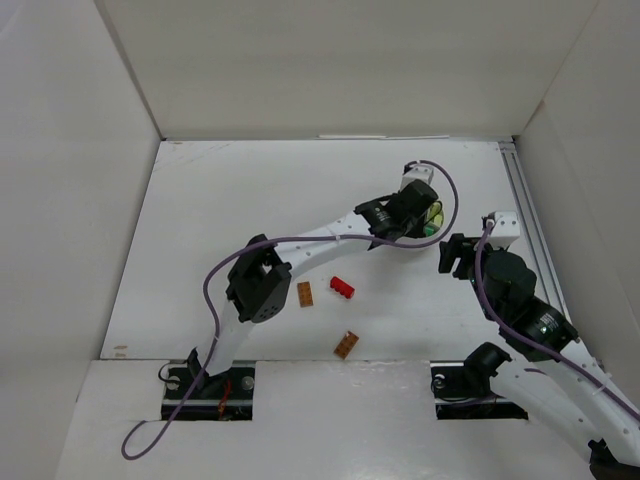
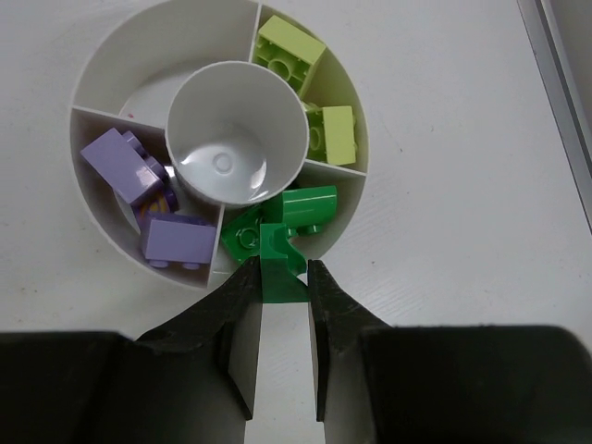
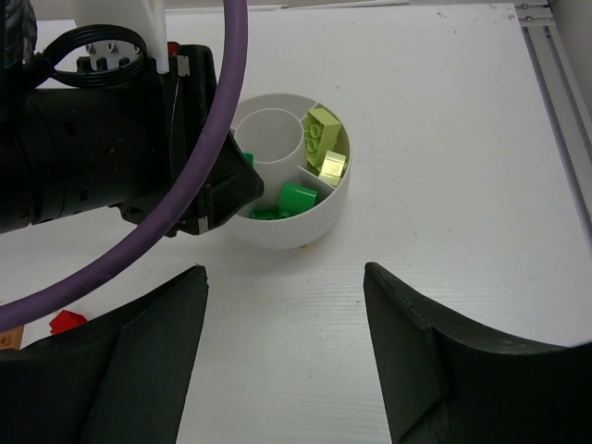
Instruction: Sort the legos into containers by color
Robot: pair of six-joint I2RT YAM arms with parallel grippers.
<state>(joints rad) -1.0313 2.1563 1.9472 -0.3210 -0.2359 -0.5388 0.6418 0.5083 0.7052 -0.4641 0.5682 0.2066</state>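
The left claw (image 2: pixel 282 265) is clamped narrow on one green brick (image 2: pixel 281 279). Its two fingers pinch the brick's sides at the near rim of the dish, over the wedge that holds the other green pieces; whether the held brick rests on them cannot be told. The right claw (image 3: pixel 285 276) stands wide with nothing between its fingers and hovers over the table just short of the dish. The white table (image 1: pixel 220 220) carries everything. The left arm (image 1: pixel 310 238) reaches across it from the near edge to the dish. The round white dish (image 2: pixel 129 79) sits on the right half of the table and is split into wedges around a central cup (image 2: pixel 231 129). One wedge holds purple bricks (image 2: pixel 120 166), one holds two pale yellow-green bricks (image 2: pixel 289 51), and one holds the loose green bricks (image 2: pixel 310 205); the fourth, upper left in the left wrist view, shows its white floor. Loose on the table, beside the left arm's elbow and well apart from the dish, lie a red brick (image 1: pixel 342 288) and two orange bricks (image 1: pixel 305 294), one of them nearer the table's front edge.
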